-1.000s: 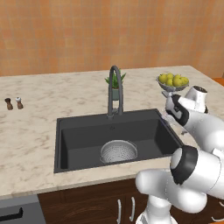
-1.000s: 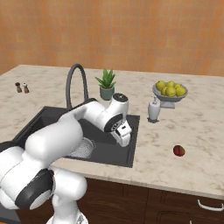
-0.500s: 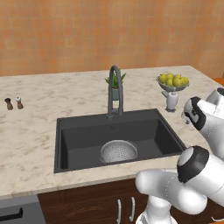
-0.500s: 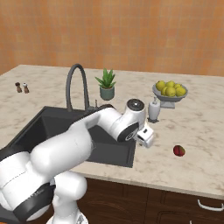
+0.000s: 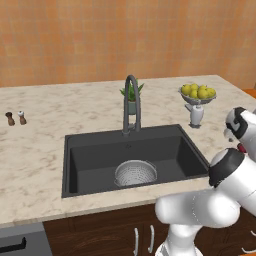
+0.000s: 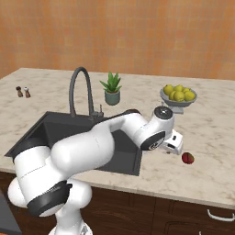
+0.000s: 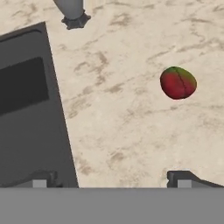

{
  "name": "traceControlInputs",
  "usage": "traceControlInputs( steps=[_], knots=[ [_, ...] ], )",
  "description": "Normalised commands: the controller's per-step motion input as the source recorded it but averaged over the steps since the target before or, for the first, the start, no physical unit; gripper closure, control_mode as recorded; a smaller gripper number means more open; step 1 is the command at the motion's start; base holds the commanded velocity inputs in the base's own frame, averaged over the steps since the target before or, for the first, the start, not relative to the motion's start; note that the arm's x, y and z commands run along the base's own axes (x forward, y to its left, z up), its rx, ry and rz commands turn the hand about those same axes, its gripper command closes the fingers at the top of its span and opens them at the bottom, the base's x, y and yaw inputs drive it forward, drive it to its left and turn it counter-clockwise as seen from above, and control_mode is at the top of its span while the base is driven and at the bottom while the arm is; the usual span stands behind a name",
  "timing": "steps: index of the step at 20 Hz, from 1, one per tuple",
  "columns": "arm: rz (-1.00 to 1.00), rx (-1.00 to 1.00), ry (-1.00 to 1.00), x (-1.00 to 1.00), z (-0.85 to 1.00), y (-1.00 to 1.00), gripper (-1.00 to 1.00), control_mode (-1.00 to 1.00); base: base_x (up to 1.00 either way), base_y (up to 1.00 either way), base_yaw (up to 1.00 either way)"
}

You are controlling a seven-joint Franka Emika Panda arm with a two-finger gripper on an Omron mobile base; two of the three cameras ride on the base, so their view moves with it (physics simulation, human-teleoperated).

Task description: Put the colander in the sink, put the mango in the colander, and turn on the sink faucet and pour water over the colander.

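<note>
On the stone counter right of the sink (image 6: 55, 137), in which the colander (image 5: 135, 173) already sits, the mango (image 6: 187, 158) lies just beyond the wide-open gripper (image 6: 176, 146), which should centre over the fruit before descending

No readable text, labels, brands, numbers or signs anywhere in these views.

claw (image 7: 112, 178) swung from sink (image 6: 32, 135) toward mango (image 6: 187, 158)
</note>
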Motion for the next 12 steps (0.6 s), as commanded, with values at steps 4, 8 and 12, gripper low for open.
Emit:
traceControlInputs(
  steps=[4, 8, 12],
  knots=[
    [0.16, -0.13, 0.0, 0.0, 0.0, -0.54, -1.0, -1.0, 0.0, 0.0, 0.0],
    [0.13, -0.17, 0.0, 0.0, 0.0, -0.45, -1.0, -1.0, 0.0, 0.0, 0.0],
    [0.12, -0.17, 0.0, 0.0, -0.12, -0.39, -1.0, -1.0, 0.0, 0.0, 0.0]
  ],
)
